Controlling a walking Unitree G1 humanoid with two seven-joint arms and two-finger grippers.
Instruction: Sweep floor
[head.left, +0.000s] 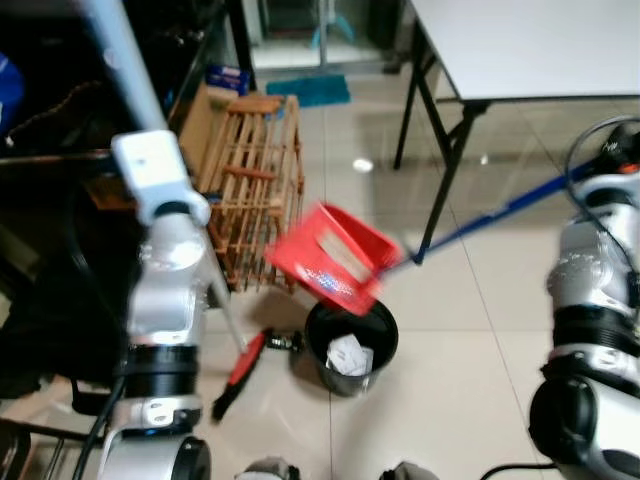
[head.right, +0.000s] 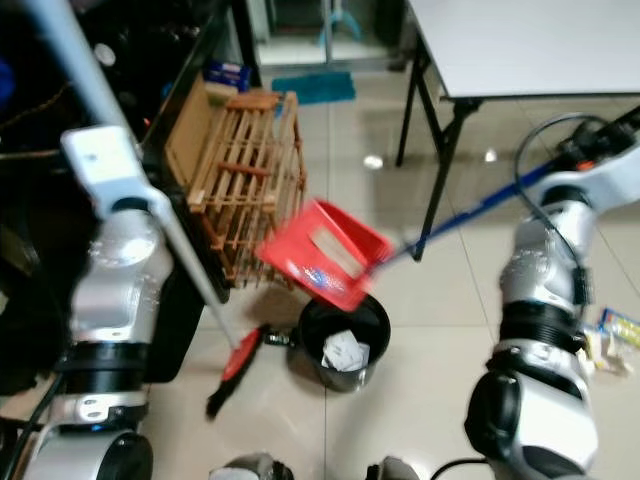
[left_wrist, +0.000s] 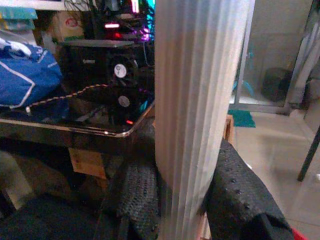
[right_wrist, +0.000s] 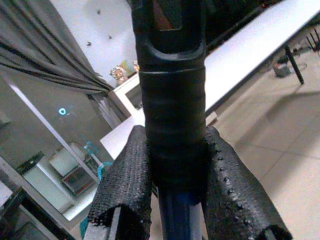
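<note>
A red dustpan (head.left: 333, 258) hangs tilted over a black bin (head.left: 350, 345) that holds crumpled white paper. Its long blue handle (head.left: 500, 212) runs up to the right, where my right gripper (right_wrist: 172, 200) is shut on the handle's black grip (right_wrist: 172, 95). A broom with a pale ribbed pole (left_wrist: 197, 115) slants down the left side to its red and black head (head.left: 240, 372) on the floor left of the bin. My left gripper (left_wrist: 182, 197) is shut on that pole, high on the left.
A wooden slatted crate (head.left: 255, 190) stands behind the dustpan, beside a dark desk (left_wrist: 70, 125) with computer gear. A white folding table (head.left: 540, 45) with black legs fills the back right. Small wrappers (head.right: 610, 340) lie on the tiles at the right.
</note>
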